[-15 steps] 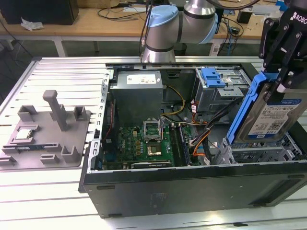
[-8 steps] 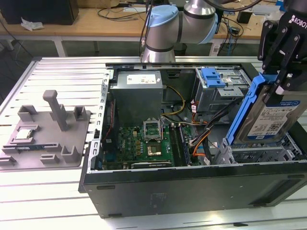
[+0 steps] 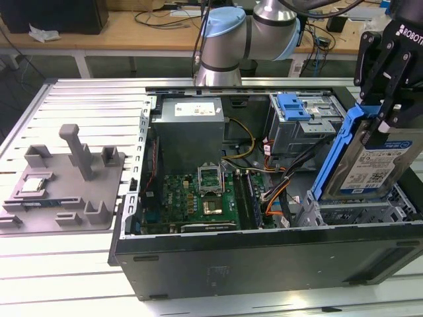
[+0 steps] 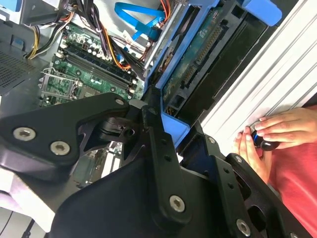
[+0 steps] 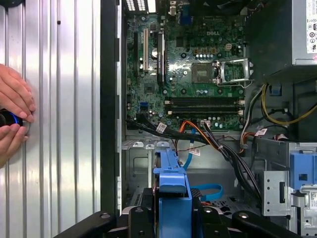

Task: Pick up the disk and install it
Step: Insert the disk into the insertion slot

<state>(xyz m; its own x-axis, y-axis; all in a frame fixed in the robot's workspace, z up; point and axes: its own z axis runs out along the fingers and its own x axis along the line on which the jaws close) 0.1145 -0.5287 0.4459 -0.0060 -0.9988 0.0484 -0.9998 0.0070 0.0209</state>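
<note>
The disk (image 3: 371,165), silver with a white-and-blue label and a blue plastic frame, hangs tilted over the drive bay (image 3: 357,211) at the exterior view's right end of the open computer case. My gripper (image 3: 382,119) is shut on its upper edge, the black fingers (image 3: 390,99) clamping the blue frame. The second wrist view shows the disk's underside (image 4: 198,54) and blue frame pointing down into the case, with the gripper (image 4: 161,121) pinching it. In the first wrist view the blue frame (image 5: 171,193) sits between the fingers above the bay floor.
The case holds a green motherboard (image 3: 198,191), a grey power supply (image 3: 192,125), bundled cables (image 3: 277,178) and a grey cage with a blue latch plate (image 3: 294,105). A grey fixture (image 3: 66,178) stands on the ribbed table. A person's hands (image 5: 12,119) rest on a small knob beside the case.
</note>
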